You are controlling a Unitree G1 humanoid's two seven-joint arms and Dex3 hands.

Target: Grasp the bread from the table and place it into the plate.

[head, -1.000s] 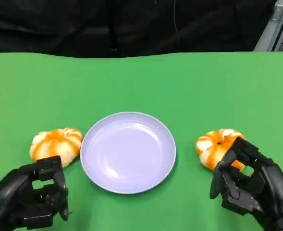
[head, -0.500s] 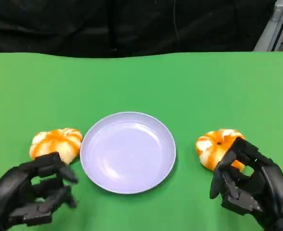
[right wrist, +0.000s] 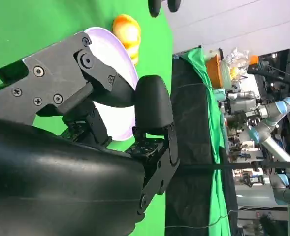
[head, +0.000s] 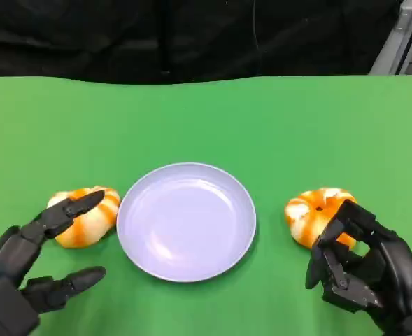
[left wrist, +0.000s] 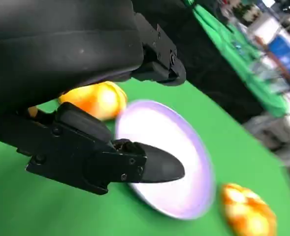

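Round orange-and-white bread (head: 87, 217) lying flat, no clear long axis, left hand (head: 31, 269) spread wide and empty over it, right hand (head: 363, 269) curled, holding nothing, beside second bread (head: 314, 210), plate (head: 186, 221) between

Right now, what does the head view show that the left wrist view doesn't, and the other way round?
Head view alone: the right hand, fingers curled beside the right bread, and the black backdrop behind the table. Left wrist view alone: blurred clutter beyond the table's far edge. Both: the left hand, fingers spread and holding nothing, the left bread, the plate between the two breads, and the green cloth.
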